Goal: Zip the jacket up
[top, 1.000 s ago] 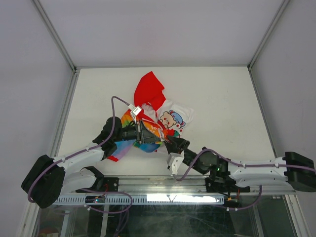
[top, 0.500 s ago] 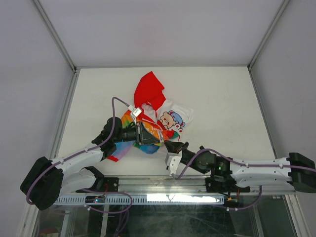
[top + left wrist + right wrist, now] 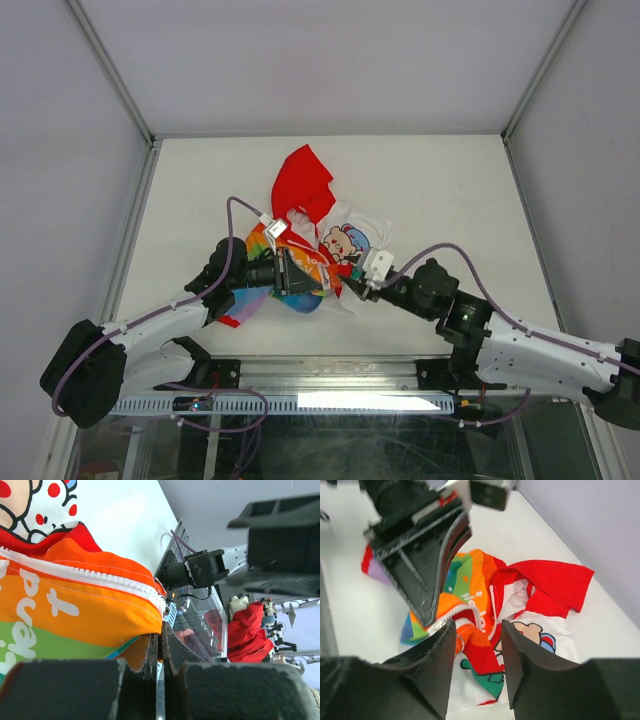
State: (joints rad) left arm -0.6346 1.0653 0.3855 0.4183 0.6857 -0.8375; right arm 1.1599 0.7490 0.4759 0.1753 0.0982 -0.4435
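Note:
The jacket (image 3: 330, 245) lies crumpled mid-table, red hood (image 3: 303, 185) at the back and white bear-print body on the right. My left gripper (image 3: 318, 278) is shut on the jacket's orange hem, just under the white zipper tape (image 3: 90, 577); its fingertips (image 3: 161, 647) pinch the fabric. My right gripper (image 3: 352, 276) is open and well above the table at the jacket's raised front edge, close to the left gripper. In the right wrist view its fingers (image 3: 439, 667) straddle an orange and red fold (image 3: 480, 647), with the left gripper's black fingers (image 3: 425, 575) just beyond. A small metal ring (image 3: 459, 643) shows by the left finger.
The white table (image 3: 450, 190) is walled by grey panels on three sides. A metal rail (image 3: 330, 400) runs along the near edge, with the arm bases on it. A purple cable (image 3: 240, 205) loops over the left arm.
My right gripper has turned and risen a little, staying at the jacket's front beside the left gripper. The left gripper has kept its hold and barely moved.

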